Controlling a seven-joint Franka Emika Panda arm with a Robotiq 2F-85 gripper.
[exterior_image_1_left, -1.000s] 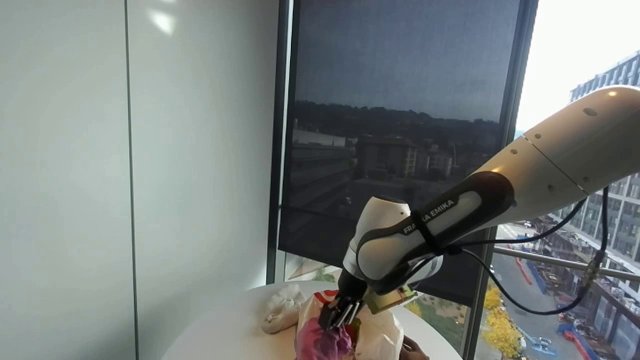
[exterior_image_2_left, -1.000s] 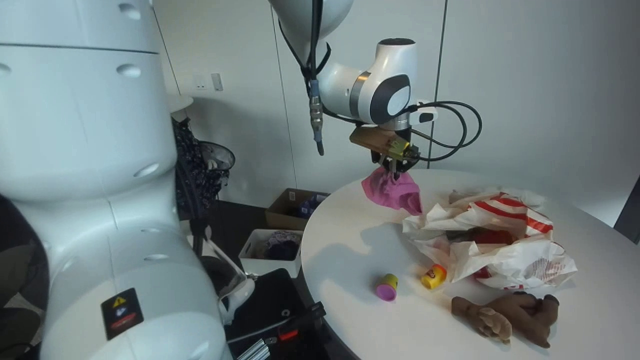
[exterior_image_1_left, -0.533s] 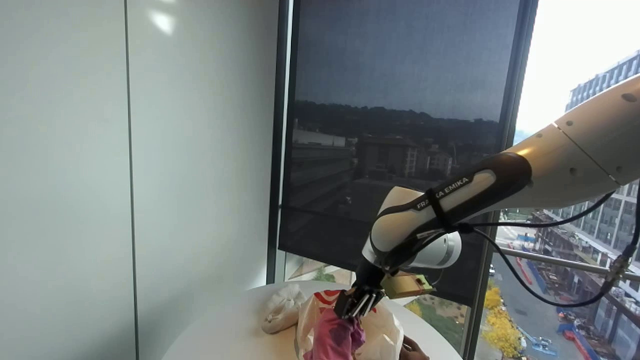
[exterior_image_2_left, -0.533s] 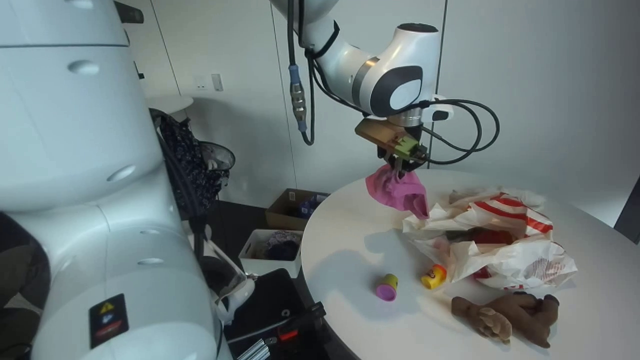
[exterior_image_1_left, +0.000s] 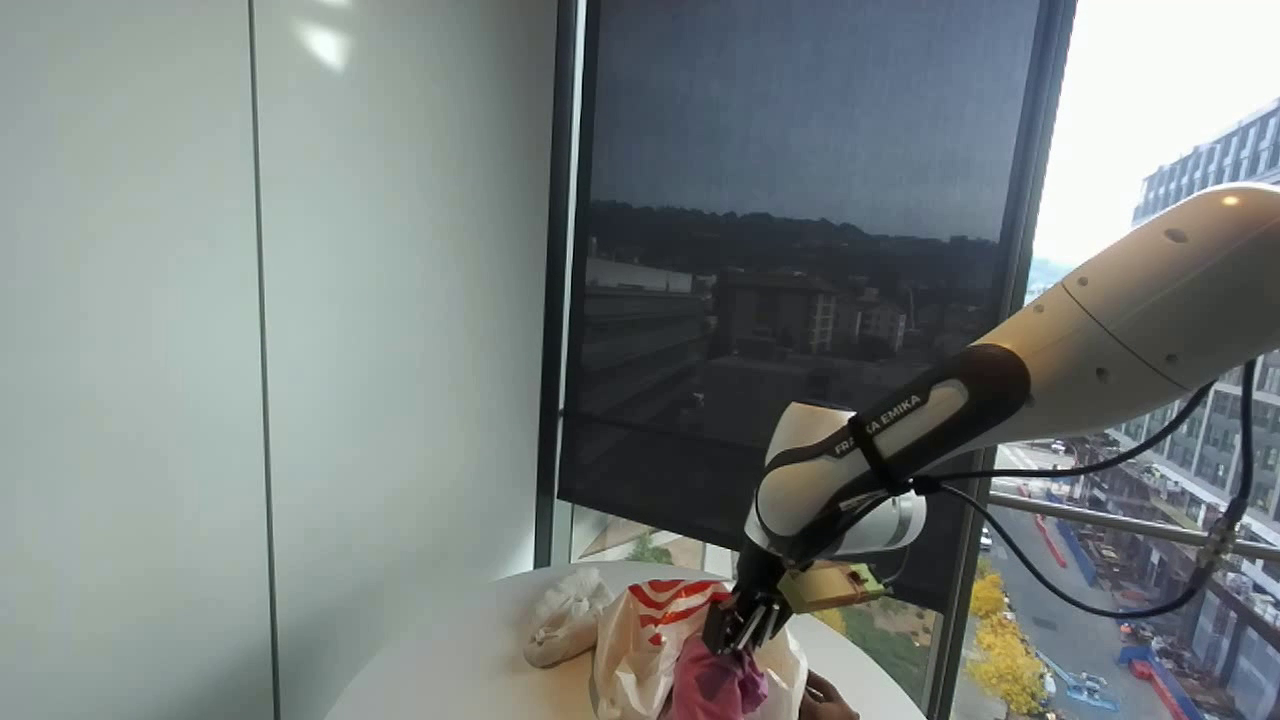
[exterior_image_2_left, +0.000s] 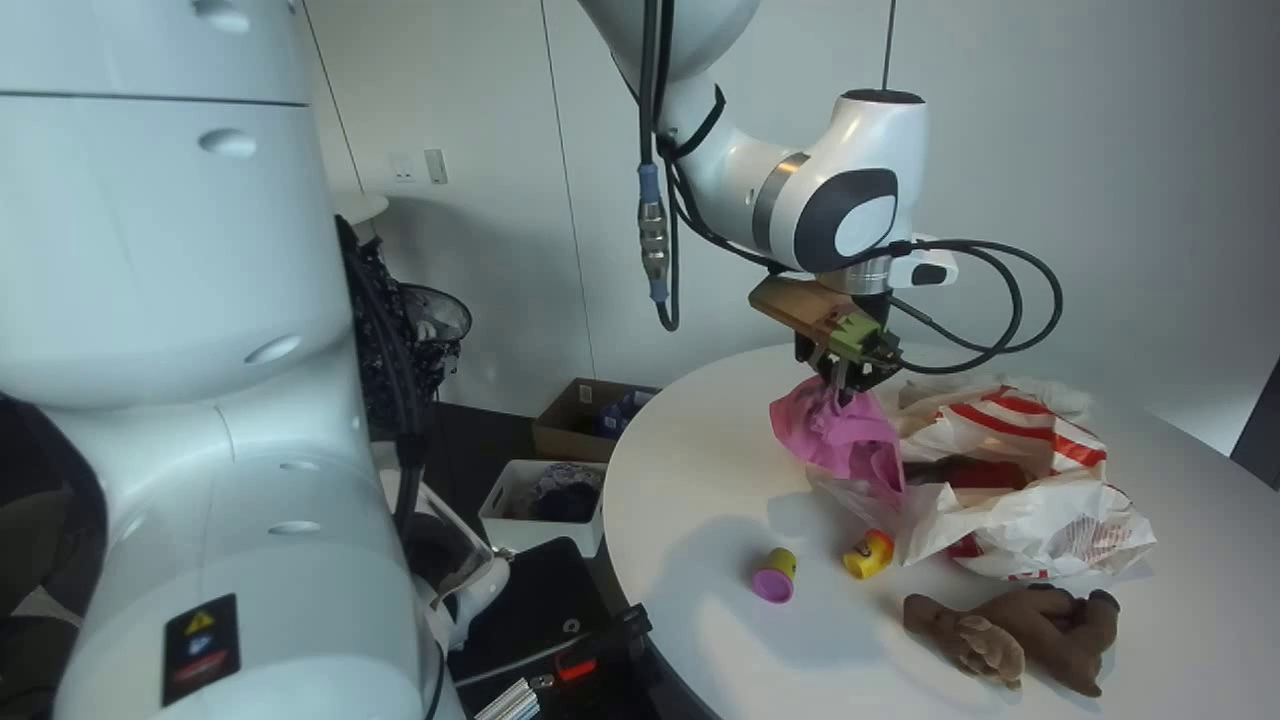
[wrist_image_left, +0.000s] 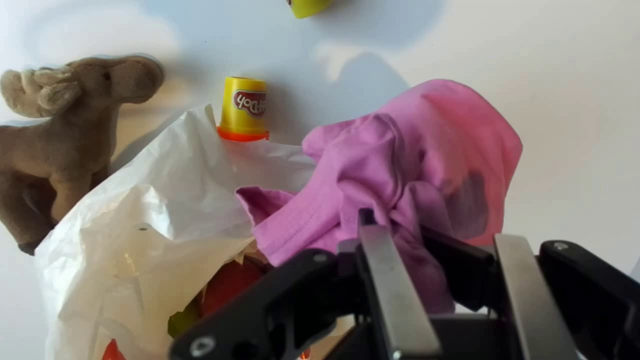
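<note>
Nearest, on the right, a brown plush moose (exterior_image_2_left: 1060, 635) lies on its side on the round white table (exterior_image_2_left: 690, 450). Farther and to the left lies a yellow tub with a purple lid (exterior_image_2_left: 775, 573); right of it, a yellow tub with an orange-red lid (exterior_image_2_left: 867, 554) rests at the edge of a crumpled, red-striped white bag (exterior_image_2_left: 1060, 525). Farther still, left of the bag's opening, the gripper (exterior_image_2_left: 845, 392) pinches a bunched fold of pink cloth (exterior_image_2_left: 835, 432) between its jaws. The cloth hangs above the table, its lower end over the bag's left edge; whether they touch, I cannot tell. A white bundle (exterior_image_1_left: 568, 620) lies past the bag; a cardboard box (exterior_image_2_left: 570, 443) stands far left, beyond the table.
</note>
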